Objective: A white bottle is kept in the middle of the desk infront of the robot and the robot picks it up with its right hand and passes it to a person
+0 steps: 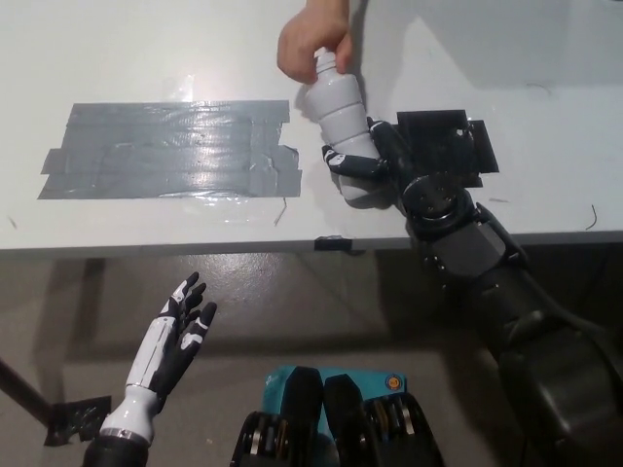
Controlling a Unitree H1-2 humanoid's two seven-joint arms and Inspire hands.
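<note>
A: Where was the black right hand (368,165) at this moment, and what was it doing?

B: It was over the bench (146,58), near the near edge, a little right of the middle. Its fingers were wrapped around the lower part of the white bottle (338,122), so it was clamped on the bottle. The arm came in from the near right.

A: And how did the bottle lie from the hand?

B: The bottle rose out of the hand toward the far left. Its long axis was tilted, with the cap end leaning away from the robot and to the left, and the base visible just past the black fingers.

A: Who was at the cap end?

B: A person's hand (311,41) came in from the far edge and was closed over the cap and the neck. So the bottle was held at both ends: the robot at the base, the person at the top. I could not tell how firmly the person gripped.

A: Then what did the next move depend on?

B: In my judgement, on this line from base to cap. The person would pull along it, far and left, so the black fingers must open to let the base go free.

A: And the white left hand (175,336)?

B: It rested low at the near left, below the bench edge, fingers apart and empty, well apart from the bottle. The grey tape patch (165,148) lay between, to the left of the bottle.
</note>
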